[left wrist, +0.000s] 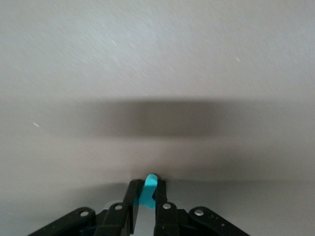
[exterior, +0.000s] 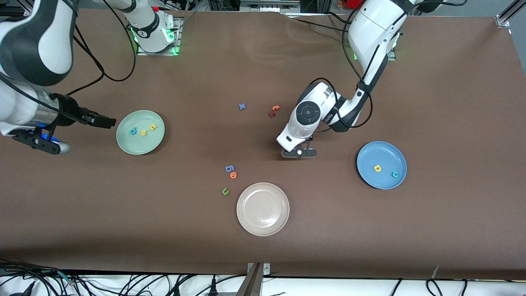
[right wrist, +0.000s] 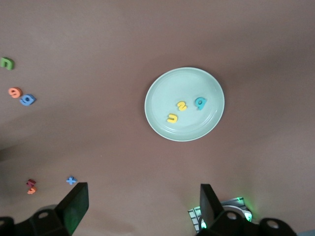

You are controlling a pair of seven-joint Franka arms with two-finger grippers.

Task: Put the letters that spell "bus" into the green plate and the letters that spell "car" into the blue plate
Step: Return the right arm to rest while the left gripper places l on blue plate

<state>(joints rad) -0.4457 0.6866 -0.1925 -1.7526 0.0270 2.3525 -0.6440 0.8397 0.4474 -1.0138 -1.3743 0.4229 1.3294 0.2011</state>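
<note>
Green plate (exterior: 123, 142): set on the tabletop toward the right arm's end, about midway between the edge by the robot bases and the camera-side edge. Three letters are held in it: teal b (exterior: 132, 131), yellow s (exterior: 144, 132), yellow u (exterior: 153, 127), in a short row, close together but apart.

Blue plate (exterior: 370, 154): set toward the left arm's end, slightly nearer the camera than the green plate. Two letters lie in it, apart from each other: yellow a (exterior: 377, 167) near the middle, teal c (exterior: 395, 174) near the rim.

Teal r (left wrist: 148, 191): seen in the left wrist view, pinched upright between the fingers of the left gripper (exterior: 299, 153). The left gripper is clamped on it, low over bare tabletop between the white plate and the blue plate.

Right gripper (exterior: 107, 121): fingers spread wide apart, nothing between them, in the air just beside the green plate at the right arm's end.

White plate (exterior: 263, 209): near the middle of the camera-side edge.

Loose letters on the tabletop: blue x (exterior: 242, 106) and two red-orange pieces (exterior: 274, 111) near the centre; blue 6-like piece (exterior: 229, 168), orange letter (exterior: 233, 175) and dark green u (exterior: 225, 191) beside the white plate.
</note>
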